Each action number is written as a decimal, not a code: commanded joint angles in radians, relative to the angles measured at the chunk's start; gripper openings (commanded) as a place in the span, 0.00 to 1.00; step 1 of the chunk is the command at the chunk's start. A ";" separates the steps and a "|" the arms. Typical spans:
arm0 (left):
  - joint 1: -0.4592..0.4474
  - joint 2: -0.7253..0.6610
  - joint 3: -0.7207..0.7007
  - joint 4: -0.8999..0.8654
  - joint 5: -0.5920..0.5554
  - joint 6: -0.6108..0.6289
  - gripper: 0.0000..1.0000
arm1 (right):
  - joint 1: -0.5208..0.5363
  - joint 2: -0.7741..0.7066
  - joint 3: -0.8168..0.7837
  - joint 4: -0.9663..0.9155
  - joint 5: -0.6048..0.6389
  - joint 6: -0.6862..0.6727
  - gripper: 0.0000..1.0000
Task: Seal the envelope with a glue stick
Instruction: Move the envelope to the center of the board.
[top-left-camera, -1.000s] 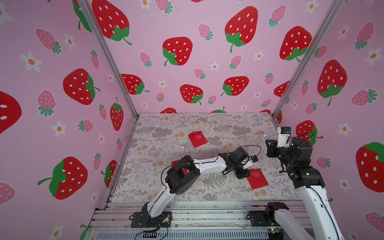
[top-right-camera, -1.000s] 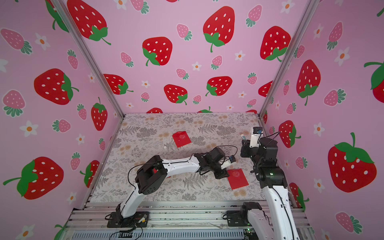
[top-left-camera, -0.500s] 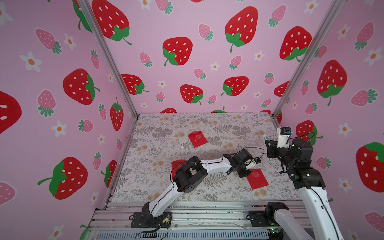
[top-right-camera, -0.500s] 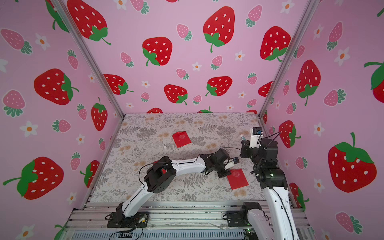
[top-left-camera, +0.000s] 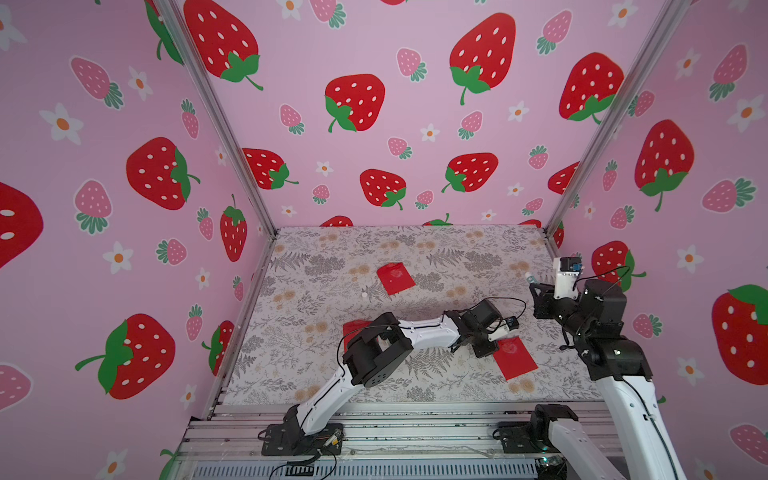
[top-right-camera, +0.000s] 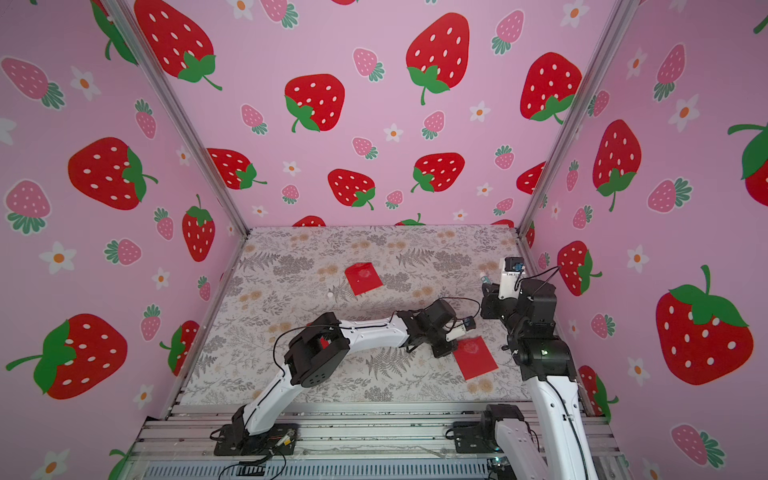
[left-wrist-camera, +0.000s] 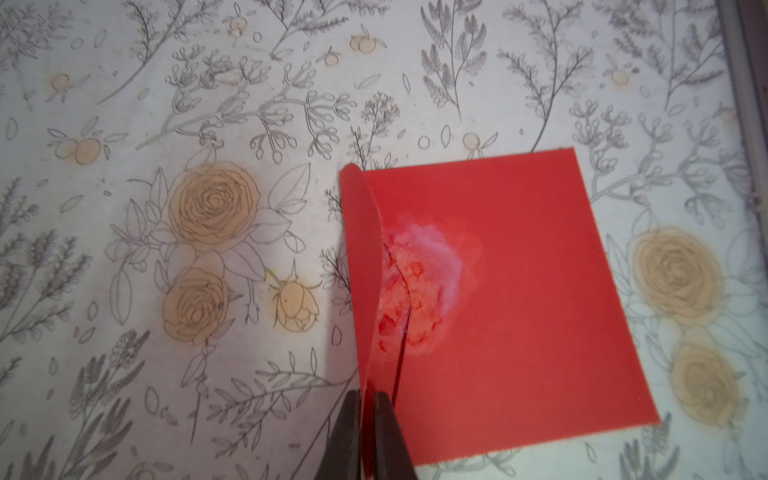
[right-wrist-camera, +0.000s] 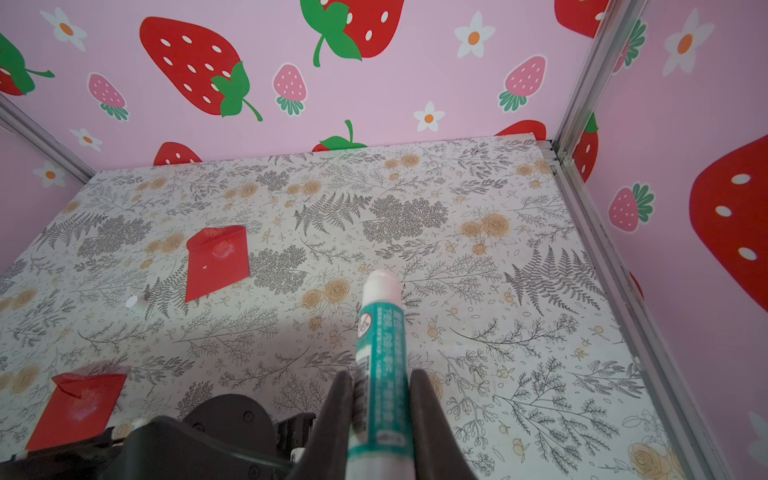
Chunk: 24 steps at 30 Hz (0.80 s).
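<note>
A red envelope (left-wrist-camera: 519, 311) lies at the front right of the table, seen in both top views (top-left-camera: 515, 357) (top-right-camera: 476, 357). A whitish glue smear (left-wrist-camera: 428, 266) marks its middle. Its flap (left-wrist-camera: 361, 257) stands up along one edge, and my left gripper (left-wrist-camera: 368, 395) is shut on the flap's near end. The same gripper (top-left-camera: 484, 349) sits low at the envelope's left edge. My right gripper (right-wrist-camera: 380, 374) is shut on the glue stick (right-wrist-camera: 380, 345), a white tube with a teal label. It holds the stick in the air by the right wall (top-left-camera: 530, 277), apart from the envelope.
A second red envelope (top-left-camera: 395, 278) (right-wrist-camera: 216, 262) lies mid-table toward the back. A third (top-left-camera: 357, 328) (right-wrist-camera: 79, 407) is partly under the left arm. A small white round piece (top-left-camera: 364, 294) (right-wrist-camera: 131, 302) rests left of the back one. Pink walls close three sides.
My left gripper has closed on the envelope's flap, and the left arm's elbow has swung to the right. The right arm and glue stick have not moved.
</note>
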 joint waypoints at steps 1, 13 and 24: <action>-0.005 -0.074 -0.081 0.035 -0.022 -0.022 0.08 | -0.005 0.038 0.054 -0.070 -0.048 0.049 0.00; 0.038 -0.344 -0.475 0.189 -0.115 -0.311 0.02 | 0.073 0.188 0.116 -0.275 -0.208 0.214 0.00; 0.077 -0.471 -0.731 0.404 -0.037 -0.417 0.13 | 0.304 0.276 0.125 -0.395 0.004 0.309 0.00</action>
